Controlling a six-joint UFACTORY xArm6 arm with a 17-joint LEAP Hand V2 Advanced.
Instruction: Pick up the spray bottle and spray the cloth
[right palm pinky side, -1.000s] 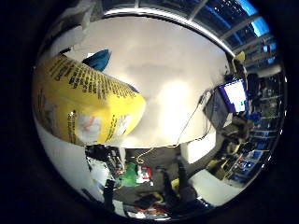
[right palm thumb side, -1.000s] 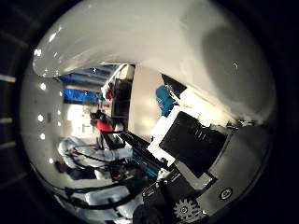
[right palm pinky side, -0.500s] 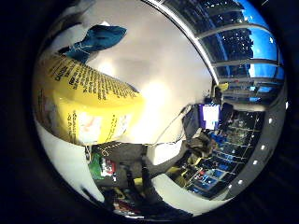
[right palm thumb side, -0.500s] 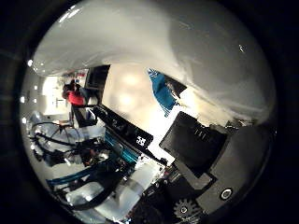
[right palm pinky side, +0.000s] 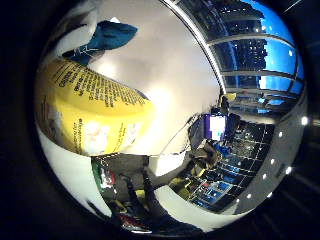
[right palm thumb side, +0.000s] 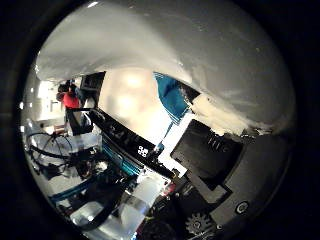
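A yellow spray bottle (right palm pinky side: 92, 117), its label printed with dark text, fills much of the view from the little finger side of the palm, lying close against the robot hand (right palm thumb side: 220, 165). In the thumb-side view a broad white curved surface, seemingly part of the same bottle, arches over much of the frame right beside the palm. Black and grey parts of the robot hand, with a small gear visible, crowd one edge of that view next to the white surface; whether the fingers are curled round the bottle cannot be told from either picture, though the bottle sits hard up to the palm and off the bench.

Beyond the bottle, a blue cloth (right palm pinky side: 107, 37) lies crumpled on the white bench (right palm pinky side: 165, 75), apart from the bottle's yellow body. The same cloth shows in the thumb-side view as a teal patch on the pale bench top, just past the white curve.

Farther out, a lit monitor (right palm pinky side: 218, 126) stands at the far side of the bench, with dark windows (right palm pinky side: 250, 55) and blue sky behind it.
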